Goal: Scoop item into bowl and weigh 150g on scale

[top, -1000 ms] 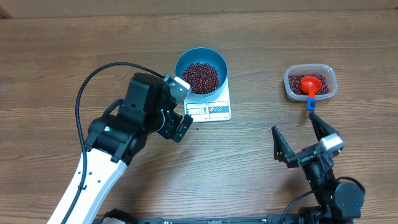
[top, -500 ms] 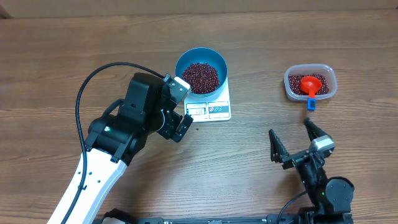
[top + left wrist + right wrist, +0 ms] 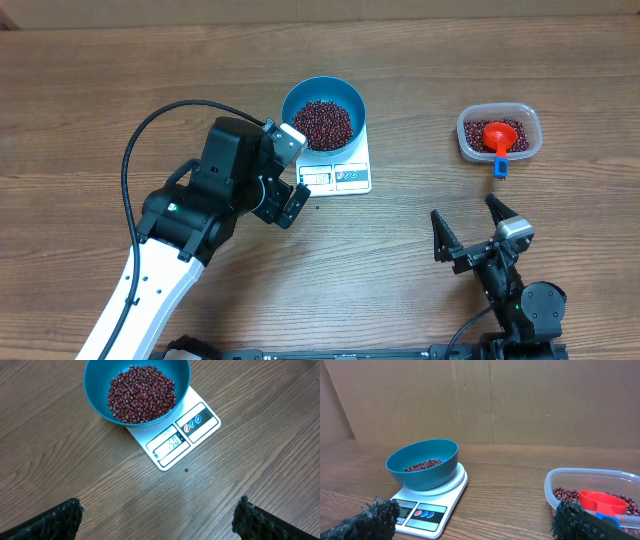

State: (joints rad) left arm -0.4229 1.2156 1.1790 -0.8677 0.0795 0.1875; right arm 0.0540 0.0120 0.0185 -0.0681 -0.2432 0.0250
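Table (image 3: pixel 560 60): wood-grain, bare apart from the items below.

Left arm: enters from seven o'clock and has not moved in the last second. The left gripper (image 3: pixel 157 522) hangs just at nine o'clock of the scale, fingers spread wide and empty.

Right arm: at five o'clock. The right gripper (image 3: pixel 466 222) has drawn back toward the near edge, away from the tub, fingers fully apart and holding nothing.

Scale (image 3: pixel 345 175): at twelve o'clock of table centre. In the left wrist view its display (image 3: pixel 171 443) appears to read 150.

Bowl (image 3: pixel 322 87): blue, seated on the scale, holding a heap of beans (image 3: pixel 323 124).

Tub (image 3: pixel 460 130): at two o'clock, with beans remaining and the red scoop (image 3: pixel 499 135) resting inside.

Stray bean (image 3: pixel 318 208): on the table just at six o'clock of the scale.

Finding: with the scoop parked and the right arm retreating, the weighing appears complete.
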